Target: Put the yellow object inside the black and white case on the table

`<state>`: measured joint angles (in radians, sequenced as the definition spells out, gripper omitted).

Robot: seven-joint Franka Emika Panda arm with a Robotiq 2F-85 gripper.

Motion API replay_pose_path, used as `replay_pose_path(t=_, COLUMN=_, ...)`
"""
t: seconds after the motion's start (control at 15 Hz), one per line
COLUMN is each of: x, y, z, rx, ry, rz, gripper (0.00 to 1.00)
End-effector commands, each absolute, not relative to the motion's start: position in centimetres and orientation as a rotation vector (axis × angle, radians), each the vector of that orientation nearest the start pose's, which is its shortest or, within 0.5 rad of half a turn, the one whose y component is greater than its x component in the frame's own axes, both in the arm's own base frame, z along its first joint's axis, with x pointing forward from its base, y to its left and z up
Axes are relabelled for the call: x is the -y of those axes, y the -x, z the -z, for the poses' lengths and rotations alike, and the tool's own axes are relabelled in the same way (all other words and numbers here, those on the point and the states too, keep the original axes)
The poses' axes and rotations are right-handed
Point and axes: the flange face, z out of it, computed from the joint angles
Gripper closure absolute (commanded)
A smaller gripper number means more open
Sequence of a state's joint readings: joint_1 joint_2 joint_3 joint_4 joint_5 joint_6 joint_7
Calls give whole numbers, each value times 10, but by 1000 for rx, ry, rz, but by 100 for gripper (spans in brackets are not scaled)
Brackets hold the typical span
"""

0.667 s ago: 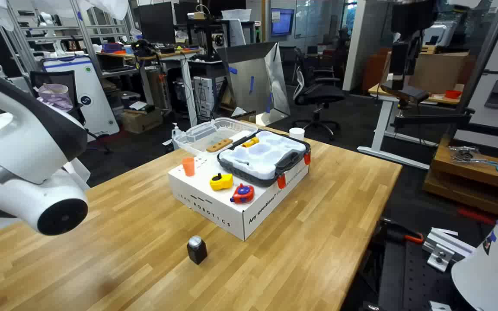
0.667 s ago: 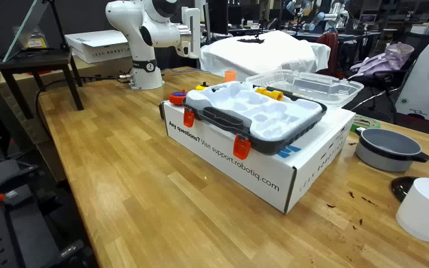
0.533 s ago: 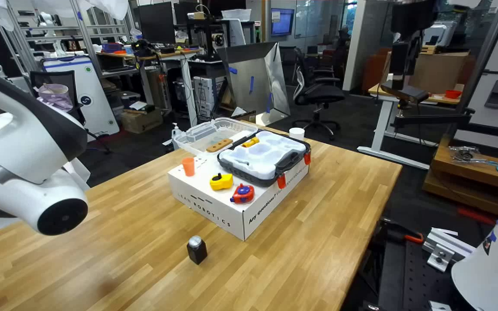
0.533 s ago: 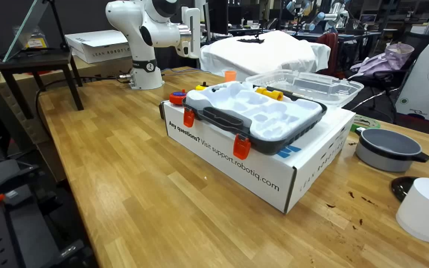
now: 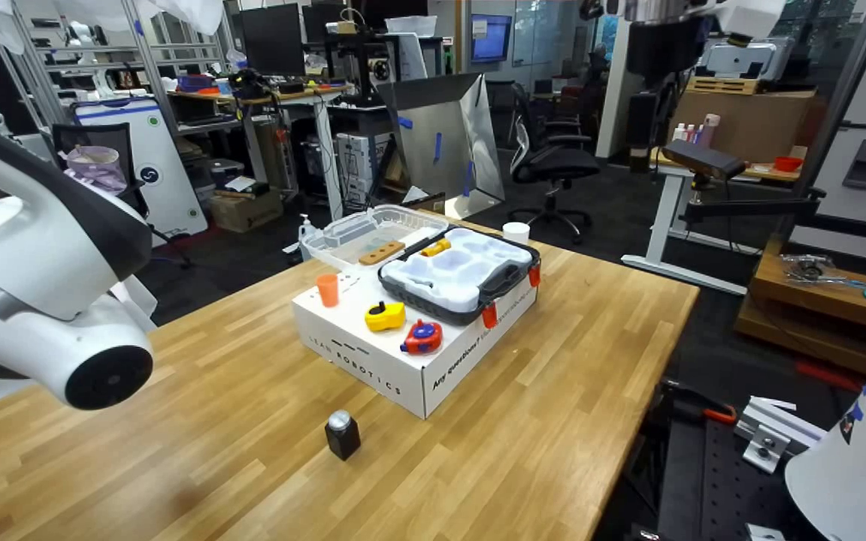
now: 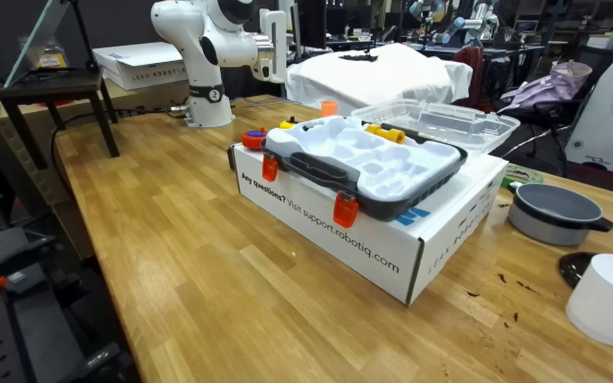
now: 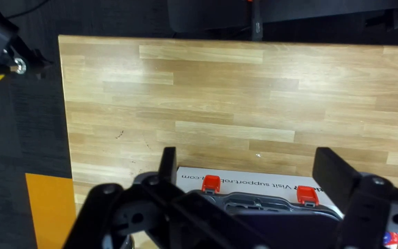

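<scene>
The yellow object (image 5: pixel 385 316), rounded with a black knob, lies on the white box beside the black and white case (image 5: pixel 459 269). In an exterior view the case mostly hides the yellow object (image 6: pixel 287 124); the wrist view does not show it. The open case (image 6: pixel 362 157) has a white moulded inside, a dark rim and red latches, and holds a yellow-orange piece (image 6: pixel 385 133). My gripper (image 7: pixel 245 159) is open and empty. It is high above the table (image 7: pixel 219 97), with the case's handle side (image 7: pixel 254 197) below it. In an exterior view the gripper (image 5: pixel 641 143) hangs at the upper right.
The white box (image 5: pixel 373 368) carries the case, a red disc-shaped piece (image 5: pixel 422 337), an orange cylinder (image 5: pixel 328 290) and a clear lid (image 5: pixel 384 225). A black bottle (image 5: pixel 342 436), grey pot (image 6: pixel 554 213) and white cup (image 6: pixel 610 300) stand on the table. Another white arm (image 5: pixel 49 255) reaches in.
In an exterior view my gripper has moved left and slightly down at the upper right. The yellow object, the case and the other things have not moved.
</scene>
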<state>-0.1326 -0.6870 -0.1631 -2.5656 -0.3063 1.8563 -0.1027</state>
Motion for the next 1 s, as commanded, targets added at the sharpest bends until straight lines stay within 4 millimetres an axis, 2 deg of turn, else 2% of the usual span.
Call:
replay_pose_path(t=0.0, x=116, y=-362, z=-481, rx=-103, ry=3357, rz=-61, gripper=0)
replay_pose_path(t=0.07, x=115, y=-344, z=-478, rx=-92, ry=3344, rz=-58, gripper=0)
replay_pose_path(t=0.27, x=113, y=-361, z=-477, rx=-88, ry=3355, rz=-66, gripper=0)
replay_pose_path(t=0.67, x=112, y=-362, z=-477, rx=-88, ry=3344, rz=-56, gripper=0)
replay_pose_path(t=0.8, x=103, y=-372, z=-475, rx=-70, ry=3323, rz=-44, gripper=0)
replay_pose_path(t=0.93, x=85, y=-387, z=-475, rx=-19, ry=3313, rz=-8, gripper=0)
